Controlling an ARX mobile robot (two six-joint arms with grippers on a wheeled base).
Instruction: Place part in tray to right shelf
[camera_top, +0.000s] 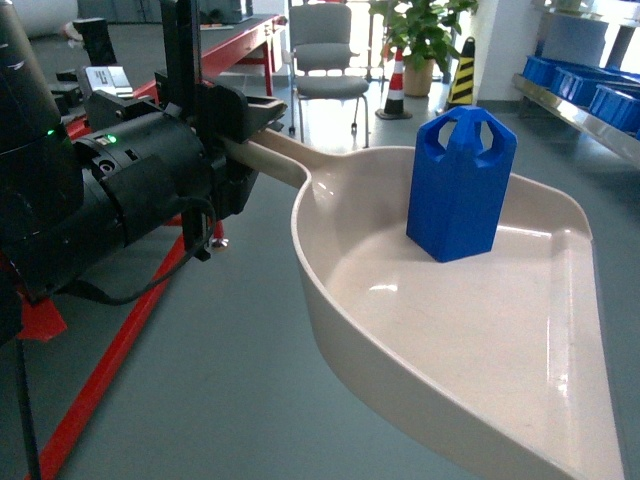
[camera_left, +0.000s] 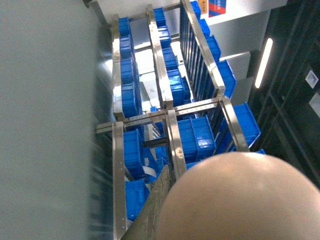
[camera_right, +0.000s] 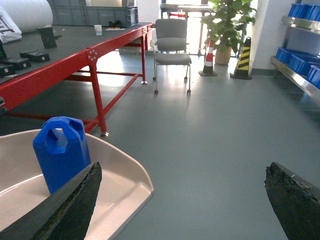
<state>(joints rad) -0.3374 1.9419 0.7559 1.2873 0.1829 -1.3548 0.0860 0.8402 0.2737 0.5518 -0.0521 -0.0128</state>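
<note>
The left claw (camera_top: 235, 150) is clamped on the long handle of the tray (camera_top: 560, 400), holding the cream scoop up in the air above the grey floor (camera_top: 200, 380), with the black arm filling the left of the head view. The part (camera_top: 460, 185) stands upright inside the tray, toward its back wall near the handle end, its handle hole on top; it rests on the glossy tray bottom, clear of the flat front lip. In the right wrist view the right claw (camera_right: 182, 200) is spread wide with nothing between its dark fingers (camera_right: 70, 205), hanging just beside the tray's rim, the part visible past its left finger. The left wrist view looks over the rounded underside of the tray at the right shelf (camera_left: 167, 112), a steel rack holding blue crates (camera_left: 195, 137), well apart from the tray. Farther off stand a red-framed counter (camera_right: 95, 55), a grey chair (camera_right: 171, 42), a potted plant (camera_right: 227, 25) and striped cones (camera_right: 244, 60).
</note>
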